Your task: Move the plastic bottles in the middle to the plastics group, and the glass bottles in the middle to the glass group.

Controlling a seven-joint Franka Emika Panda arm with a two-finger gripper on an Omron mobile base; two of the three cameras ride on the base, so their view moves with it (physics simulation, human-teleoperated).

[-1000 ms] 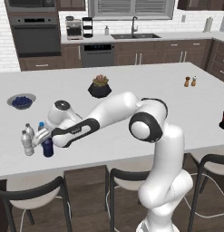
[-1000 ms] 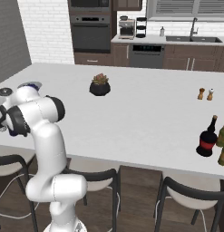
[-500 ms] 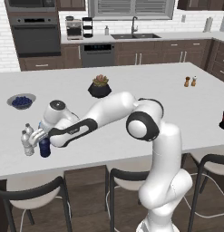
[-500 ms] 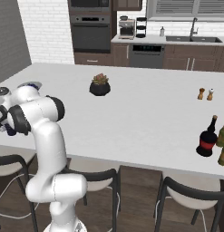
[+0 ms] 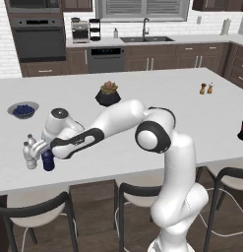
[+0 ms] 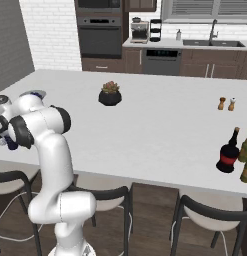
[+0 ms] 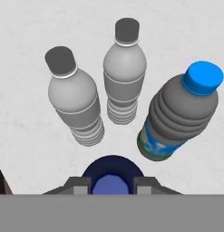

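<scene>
Kitchen island, left end: 4 plastic bottles clustered close together on the white counter [image 5: 142, 98]; 2 clear bottles [image 7: 99, 90] w/ grey-looking caps stand upright side by side, 1 blue-cap bottle [image 7: 179, 115] w/ blue label upright just beside them, 1 dark blue bottle [image 7: 112, 177] nearest the hand cam.

Gripper [image 7: 111, 186] sits directly over the dark blue bottle; jaws narrow, 1 finger either side of its cap & neck, clamped on it; the bottle is upright, base at or near the counter, can't tell if touching. In the left base view the same bottle [image 5: 48, 161] shows dark blue under the hand, just beside the clear pair at the counter's front-left edge.

Elsewhere on the island: 1 light grey bowl [image 5: 22, 109] of blue fruit behind the cluster; 1 potted plant [image 5: 108, 93] near mid-counter; 2 shakers [image 6: 226, 104] side by side toward the right; all well apart from the cluster.

Far right end, right base view: 1 glass bottle [image 6: 228, 151], dark w/ red band & tan top, upright; at least 2 olive-green bottles [image 6: 246, 157] just beside it at the frame edge, partly cut off, so full count can't be told.

Arm reaches low & far left from base; 3 dark stools [image 6: 205, 220] along the near side of the island.
</scene>
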